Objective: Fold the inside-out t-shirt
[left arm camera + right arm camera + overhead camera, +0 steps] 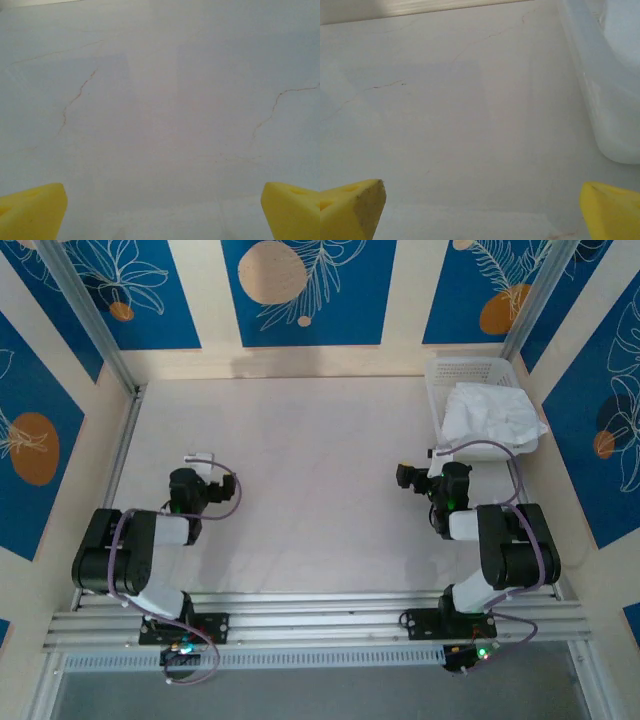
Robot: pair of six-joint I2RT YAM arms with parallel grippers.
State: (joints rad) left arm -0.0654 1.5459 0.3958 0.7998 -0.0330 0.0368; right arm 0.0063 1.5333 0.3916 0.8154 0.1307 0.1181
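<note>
My left jaws stand fully apart and grip nothing; their yellow pads (32,210) frame bare worktop (160,125) marked with thin dark veins. My right jaws are likewise spread wide and empty. The wall of the white lattice basket (605,110) is just beside them on the right. The left arm (150,540) sits near the left edge, the right arm (490,540) near the right edge. The basket occupies the far right corner. The white t-shirt (490,415) lies crumpled inside it, untouched.
</note>
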